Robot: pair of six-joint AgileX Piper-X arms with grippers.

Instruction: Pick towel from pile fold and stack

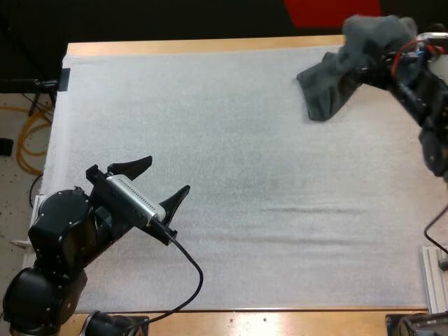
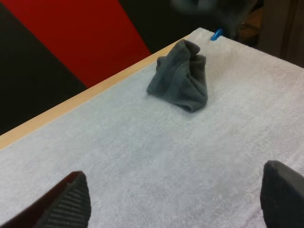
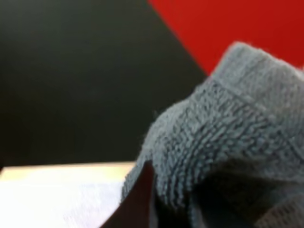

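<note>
Gripping the towel [image 1: 334,84] by its top at the counter's [image 1: 210,46] far right corner, the right gripper [image 1: 374,61] holds it bunched, clear of the mat [image 1: 245,182]; the left gripper [image 1: 166,175] hovers wide open, empty. Picking looks underway; folding and stacking are not yet done

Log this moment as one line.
phase: picking towel | right gripper: shut on towel, far right corner of mat | left gripper: open, over mat, near left

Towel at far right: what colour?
The towel is dark grey-green, no pattern; best seen in the left wrist view.
</note>
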